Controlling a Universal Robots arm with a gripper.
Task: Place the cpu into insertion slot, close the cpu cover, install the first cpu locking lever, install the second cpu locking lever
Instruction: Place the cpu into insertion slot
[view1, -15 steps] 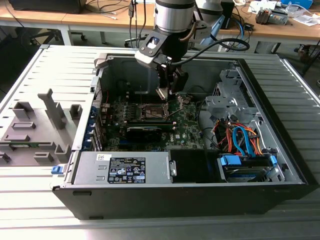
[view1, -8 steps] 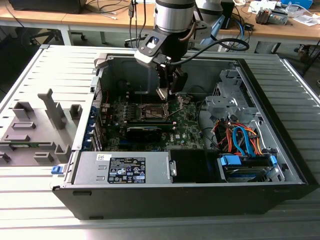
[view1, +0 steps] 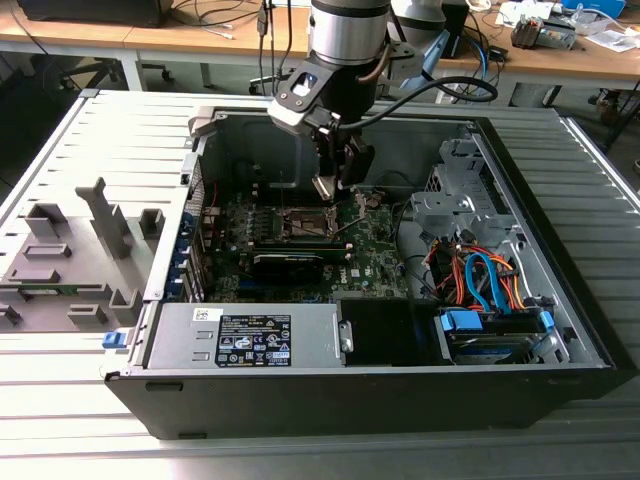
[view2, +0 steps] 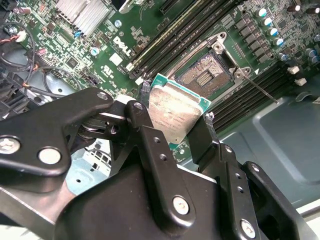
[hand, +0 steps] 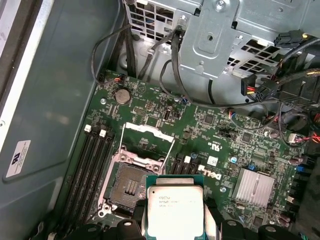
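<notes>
**A:** What is the pincer (view2: 175, 119) doing?

**B:** It is pinching the cpu (view2: 176, 107) by two opposite edges, with one black finger (view2: 142, 127) on each side. The chip's silver-grey top shows in both wrist views.

**A:** Where is the cpu against the board?

**B:** It is held in the air over the green motherboard (hand: 200, 125), close to the insertion slot (hand: 130, 186) but not in it. The slot's dark centre lies bare.

**A:** And the cpu cover?

**B:** The cpu cover (hand: 148, 129) is swung up off the slot, on the side toward the round coin battery (hand: 122, 95). A thin locking lever (view2: 257, 89) sticks out loose from one corner of the slot.

**A:** What lies around the slot?

**B:** Long black memory slots (hand: 92, 160) run alongside it, and a finned silver heat sink (hand: 254, 186) sits further off.

**A:** And wider still?

**B:** In the exterior view the arm (view1: 350, 30) reaches down into the open computer case (view1: 400, 400), which lies on its side on the ribbed metal desk (view1: 100, 150).

- A black graphics card (view1: 290, 262) lies just on the camera's side of the slot.
- The power supply (view1: 250, 338) runs along the near wall.
- Blue and orange cables (view1: 480, 280) bunch at the exterior view's right.
- A grey plastic fixture (view1: 70, 250) stands on the desk outside the case, at the exterior view's left.
</notes>
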